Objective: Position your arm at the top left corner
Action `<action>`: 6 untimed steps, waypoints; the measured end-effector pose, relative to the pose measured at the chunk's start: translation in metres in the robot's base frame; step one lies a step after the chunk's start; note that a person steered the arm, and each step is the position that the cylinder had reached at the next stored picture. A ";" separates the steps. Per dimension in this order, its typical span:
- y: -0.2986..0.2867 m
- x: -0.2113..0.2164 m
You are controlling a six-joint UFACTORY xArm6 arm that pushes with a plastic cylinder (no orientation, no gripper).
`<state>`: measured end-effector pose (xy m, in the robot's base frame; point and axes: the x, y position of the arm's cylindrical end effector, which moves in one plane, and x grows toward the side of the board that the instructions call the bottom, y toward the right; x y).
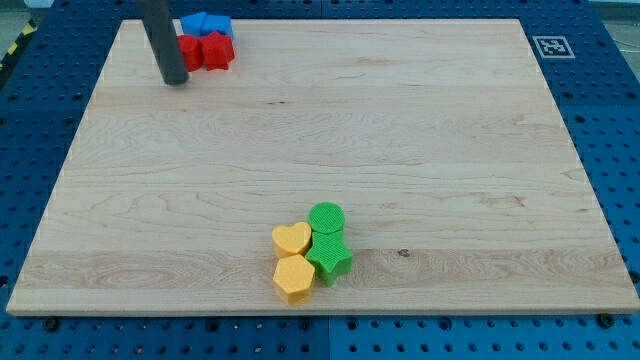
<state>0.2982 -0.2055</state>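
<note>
My tip (176, 80) rests on the wooden board (330, 150) near its top left corner. Just to the tip's right sit red blocks (207, 50), one a star shape, the other partly hidden behind the rod. Blue blocks (205, 24) lie right above them at the board's top edge; their shapes are hard to make out. The tip stands close to the red blocks; I cannot tell whether it touches them.
Near the view's bottom centre is a tight cluster: a green round block (326, 217), a green star block (329, 256), a yellow heart block (291, 240) and a yellow hexagon block (294, 278). A marker tag (549, 46) sits at the top right.
</note>
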 end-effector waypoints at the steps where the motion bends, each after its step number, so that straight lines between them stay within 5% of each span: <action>1: -0.014 -0.031; 6: -0.088 -0.089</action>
